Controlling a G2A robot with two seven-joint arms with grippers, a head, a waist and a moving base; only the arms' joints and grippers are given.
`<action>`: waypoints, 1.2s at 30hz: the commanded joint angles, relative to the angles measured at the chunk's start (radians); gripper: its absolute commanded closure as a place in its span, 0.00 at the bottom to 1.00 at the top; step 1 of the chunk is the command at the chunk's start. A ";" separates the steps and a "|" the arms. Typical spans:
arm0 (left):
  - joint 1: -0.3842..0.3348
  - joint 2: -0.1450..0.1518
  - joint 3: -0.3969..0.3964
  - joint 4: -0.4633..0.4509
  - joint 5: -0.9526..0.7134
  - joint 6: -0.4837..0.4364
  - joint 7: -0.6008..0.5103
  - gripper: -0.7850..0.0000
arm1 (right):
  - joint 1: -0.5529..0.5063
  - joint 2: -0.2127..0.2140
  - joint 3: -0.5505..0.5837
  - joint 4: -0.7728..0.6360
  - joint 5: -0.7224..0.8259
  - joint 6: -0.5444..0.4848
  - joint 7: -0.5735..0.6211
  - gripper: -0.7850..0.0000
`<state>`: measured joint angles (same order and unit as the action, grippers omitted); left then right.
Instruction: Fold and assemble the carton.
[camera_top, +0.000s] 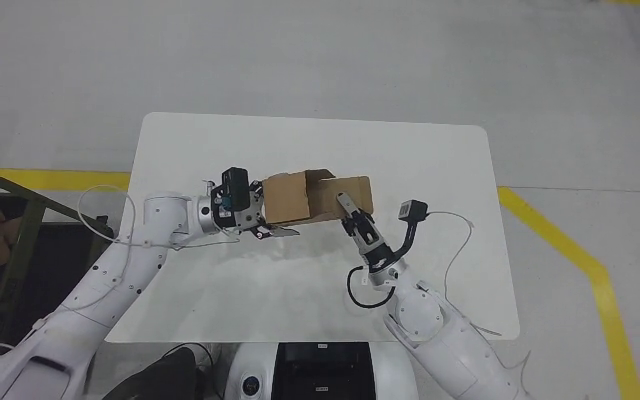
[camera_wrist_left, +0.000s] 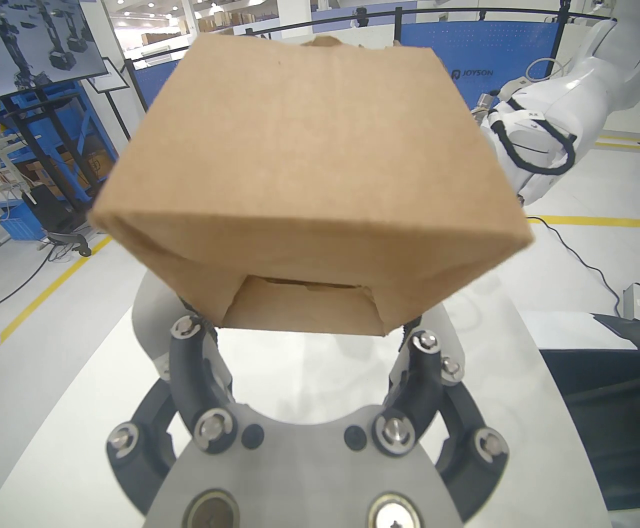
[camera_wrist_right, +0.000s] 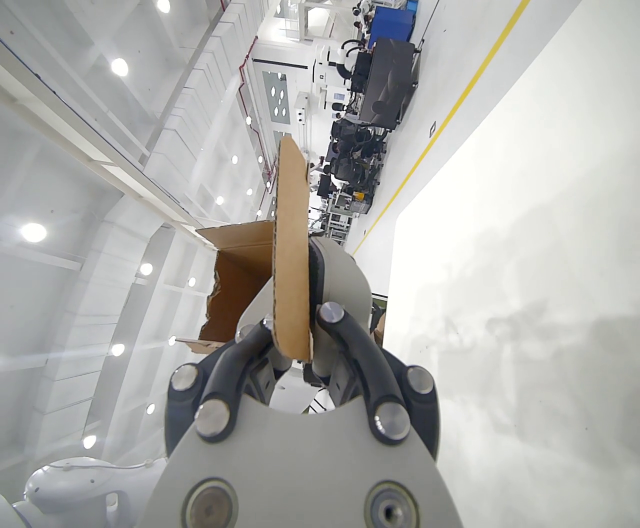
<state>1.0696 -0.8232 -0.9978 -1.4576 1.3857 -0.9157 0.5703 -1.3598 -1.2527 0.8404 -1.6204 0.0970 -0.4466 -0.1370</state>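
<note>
Carton (camera_top: 305, 197) – brown, partly formed – over middle of white table (camera_top: 440, 160), held by right arm. It does not touch tabletop.

Left gripper (camera_top: 262, 212) at carton end nearer left arm: fingers (camera_wrist_left: 186, 345) spread wide, closing on two opposite sides of box.

Right gripper (camera_wrist_right: 295, 327) at far, open end – nearly closed, pinching thin edge of one flap (camera_wrist_right: 290, 235) that stands out from box. Box mouth beside that flap open, with ragged cardboard edge.
</note>
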 joint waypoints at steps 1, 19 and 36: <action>-0.001 -0.002 -0.001 0.002 -0.001 0.000 -0.001 0.09 | -0.002 -0.002 0.003 0.000 -0.001 0.001 0.003 1.00; 0.015 -0.010 -0.028 0.007 -0.023 -0.035 -0.031 0.37 | -0.021 -0.025 0.030 0.009 -0.025 0.016 0.027 0.21; 0.056 -0.002 -0.069 0.051 0.048 -0.082 -0.023 0.34 | -0.059 0.005 0.251 -0.072 -0.204 -0.036 0.097 0.00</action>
<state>1.1238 -0.8260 -1.0653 -1.4098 1.4273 -0.9944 0.5453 -1.4155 -1.2509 1.0733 -1.6850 -0.1008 -0.4761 -0.0545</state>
